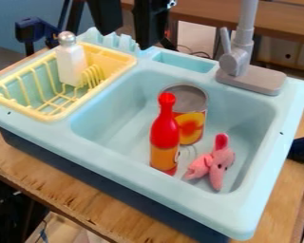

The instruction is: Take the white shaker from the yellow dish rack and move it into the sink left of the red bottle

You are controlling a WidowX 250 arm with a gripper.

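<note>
Jaws, 12 o'clock: wide apart, holding nothing. Shaker (71, 64), 10 o'clock, in rack (57, 115). Sink (110, 123): bottle (165, 137), upright; can (191, 124), its 1 o'clock; toy (213, 165), its 4. Risk: bumped bottle topples.

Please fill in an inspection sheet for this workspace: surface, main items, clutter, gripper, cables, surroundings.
Surface: light blue toy sink on a wooden tabletop.
Main items: white shaker with a metallic cap, upright in the yellow dish rack; red-and-orange bottle, can and pink plush toy in the basin.
Clutter: nothing seen on the sink's front rim.
Gripper: black gripper above the sink's back edge, fingers apart, nothing seen between them.
Cables: thin dark cable behind the sink.
Surroundings: gray faucet at the back; blue wall beyond.
</note>
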